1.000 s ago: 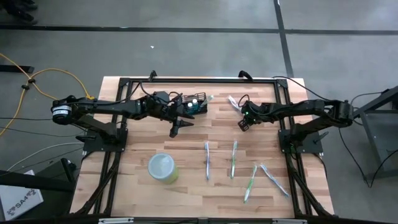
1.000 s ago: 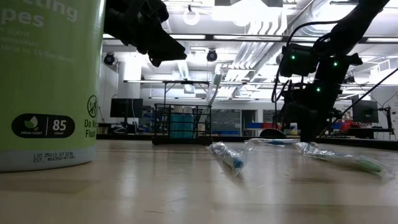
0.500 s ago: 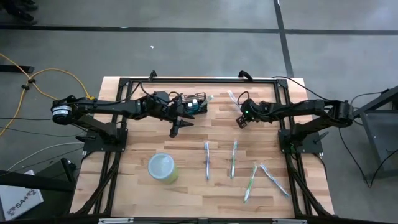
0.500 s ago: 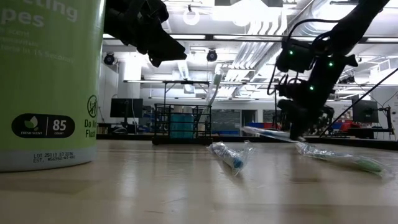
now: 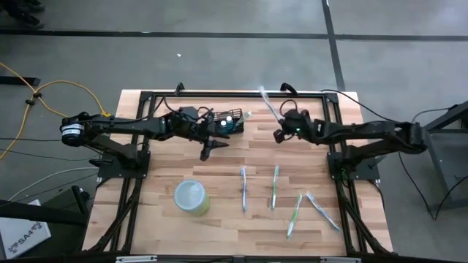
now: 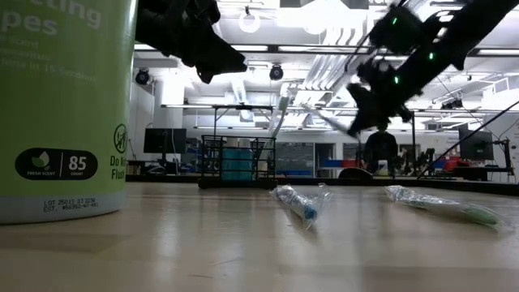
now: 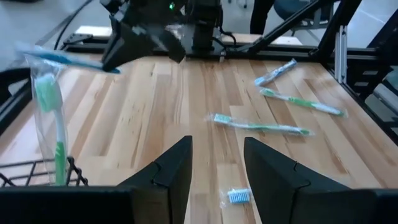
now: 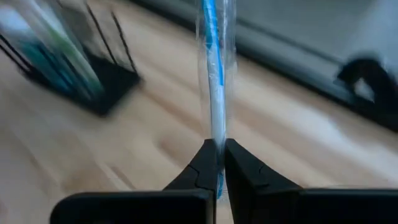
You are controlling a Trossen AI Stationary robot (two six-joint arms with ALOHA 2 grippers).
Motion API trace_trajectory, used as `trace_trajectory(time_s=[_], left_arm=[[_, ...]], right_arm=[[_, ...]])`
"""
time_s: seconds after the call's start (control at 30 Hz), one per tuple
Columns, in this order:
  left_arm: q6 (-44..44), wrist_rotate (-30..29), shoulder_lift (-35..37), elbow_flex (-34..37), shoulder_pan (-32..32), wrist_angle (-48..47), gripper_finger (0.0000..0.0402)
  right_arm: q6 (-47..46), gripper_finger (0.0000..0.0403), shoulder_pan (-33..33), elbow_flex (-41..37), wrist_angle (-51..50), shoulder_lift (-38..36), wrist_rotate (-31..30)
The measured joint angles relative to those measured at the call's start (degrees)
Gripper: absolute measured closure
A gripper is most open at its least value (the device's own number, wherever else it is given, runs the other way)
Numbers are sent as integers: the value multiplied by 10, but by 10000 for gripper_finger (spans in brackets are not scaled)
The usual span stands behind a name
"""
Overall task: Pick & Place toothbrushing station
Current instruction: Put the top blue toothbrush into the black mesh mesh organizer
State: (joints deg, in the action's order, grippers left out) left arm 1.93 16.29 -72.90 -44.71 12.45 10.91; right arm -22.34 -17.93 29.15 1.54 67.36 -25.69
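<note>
Your right gripper (image 8: 217,163) was clamped tight on a blue-and-white toothbrush in clear wrap (image 8: 214,81), fingers pressed together on its handle, the brush standing out ahead of the tips. In the low view that gripper (image 6: 357,122) hung well above the table (image 6: 243,243) with the wrapped brush slanting out of it. The black wire-mesh holder (image 5: 229,123) sat at the back of the table, off to the side of your right gripper and well apart from it; a green toothbrush (image 7: 53,124) already stood inside. Your left gripper (image 7: 216,163) hovered just beside that holder, its 2 fingers spread with bare wood showing between them. Ahead of it, 4 wrapped toothbrushes (image 5: 274,186) lay loose on the wood. The yellow-green wipes canister (image 6: 65,105) filled the near side of the low view: you could read "85", "FRESH SCENT", "Do Not Flush" and "wipes" on its label.
</note>
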Motion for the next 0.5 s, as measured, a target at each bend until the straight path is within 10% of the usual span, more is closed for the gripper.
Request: trace_trajectory(time_s=[0.5], left_arm=[[-23,3,0,0,0,76,260]], right_arm=[[64,398,184,0,128,-95,35]])
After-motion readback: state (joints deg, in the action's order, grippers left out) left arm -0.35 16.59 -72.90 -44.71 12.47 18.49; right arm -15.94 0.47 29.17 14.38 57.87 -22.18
